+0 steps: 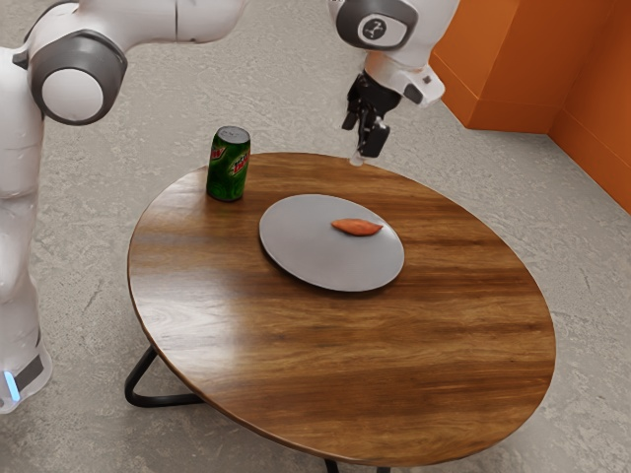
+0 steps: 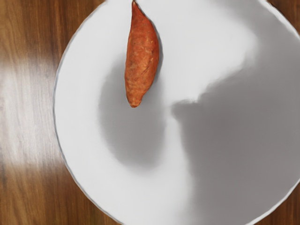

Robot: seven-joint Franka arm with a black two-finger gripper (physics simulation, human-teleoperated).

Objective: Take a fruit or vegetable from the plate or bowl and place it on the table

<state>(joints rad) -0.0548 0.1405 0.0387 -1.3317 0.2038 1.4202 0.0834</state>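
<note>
My black gripper (image 1: pixel 365 132) hangs high over the table, appearing above the plate's far rim in the exterior view. On the round grey plate (image 1: pixel 306 244) lies an orange-red sweet potato (image 1: pixel 357 228), toward the exterior view's right. The wrist view looks down on the plate (image 2: pixel 79 136), pale with broad shadows across it. There the sweet potato (image 2: pixel 141 56) lies on its side, long and tapered, with a thin pointed tip at one end. A gap of air separates my gripper from the sweet potato.
A green soda can (image 1: pixel 229 165) stands upright on the round wooden table (image 1: pixel 444 365), beyond the plate toward the exterior view's left. Orange walls (image 1: pixel 523 69) rise at the exterior view's upper right.
</note>
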